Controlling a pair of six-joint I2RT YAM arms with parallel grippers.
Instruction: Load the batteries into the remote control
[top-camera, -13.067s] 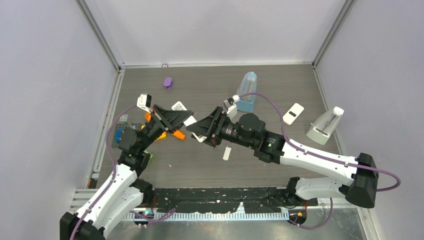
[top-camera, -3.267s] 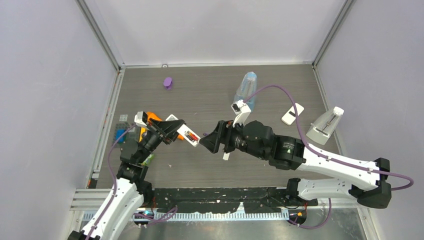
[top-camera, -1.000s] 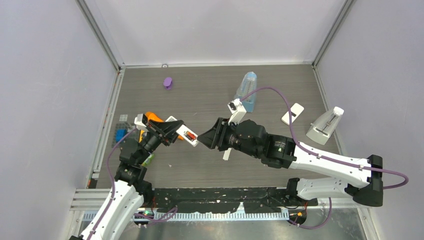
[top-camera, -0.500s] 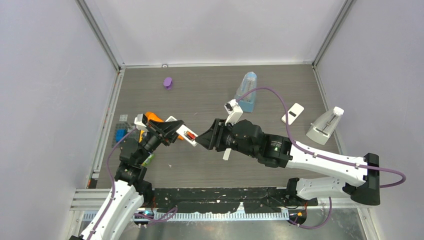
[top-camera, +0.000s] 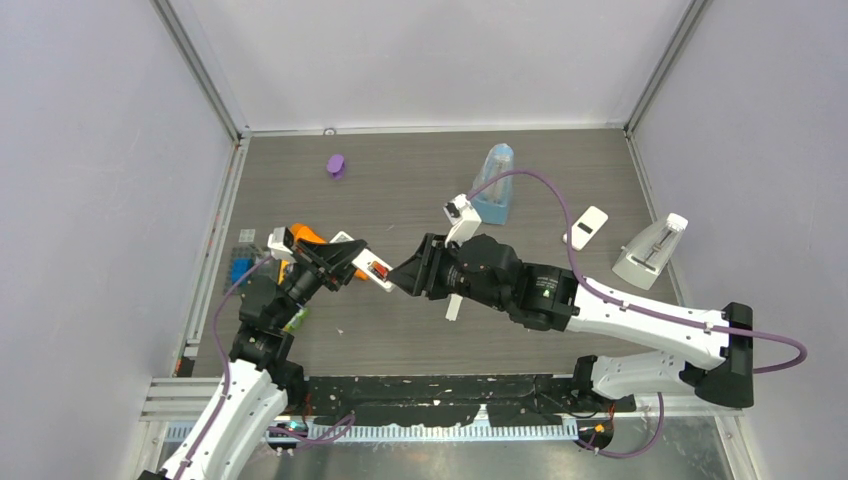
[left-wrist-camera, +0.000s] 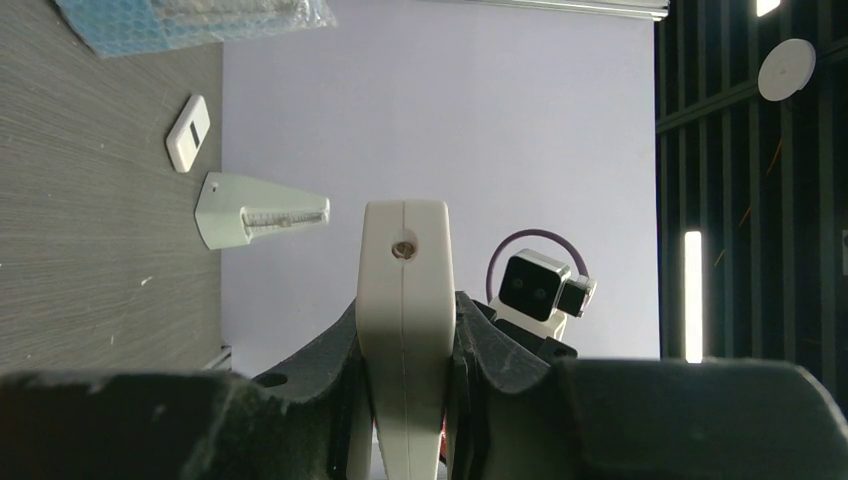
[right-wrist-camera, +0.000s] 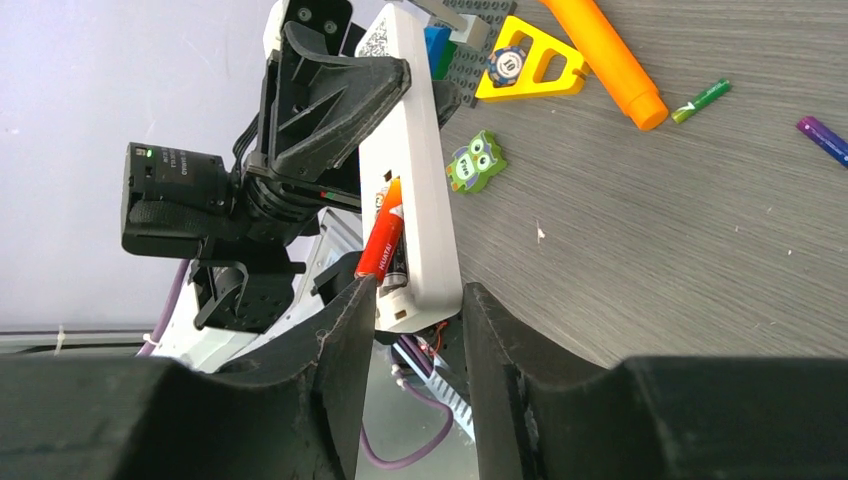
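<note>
My left gripper (top-camera: 340, 262) is shut on the white remote control (top-camera: 366, 266) and holds it off the table, its open battery bay facing my right gripper (top-camera: 405, 277). In the right wrist view a red battery (right-wrist-camera: 381, 232) lies tilted in the bay of the remote control (right-wrist-camera: 415, 190), one end sticking out, beside a dark battery (right-wrist-camera: 398, 268). The right gripper (right-wrist-camera: 415, 310) is open, its jaws either side of the remote's near end, one finger (right-wrist-camera: 345, 330) at the red battery's lower end. A green battery (right-wrist-camera: 702, 100) and a purple battery (right-wrist-camera: 822, 137) lie on the table. The left wrist view shows the remote (left-wrist-camera: 404, 310) end-on between my left gripper's (left-wrist-camera: 404, 400) fingers.
An orange marker (right-wrist-camera: 605, 55), a yellow triangle (right-wrist-camera: 530, 65) and an owl figure (right-wrist-camera: 473, 165) lie under the left arm. A white cover strip (top-camera: 453, 305) lies under the right arm. Farther off are a blue bag (top-camera: 493, 180), a small white remote (top-camera: 586, 227), a white wedge (top-camera: 648, 252) and a purple piece (top-camera: 336, 165).
My right gripper has moved down a little, still at the remote's end. The left gripper and the remote have moved down and a little sideways.
</note>
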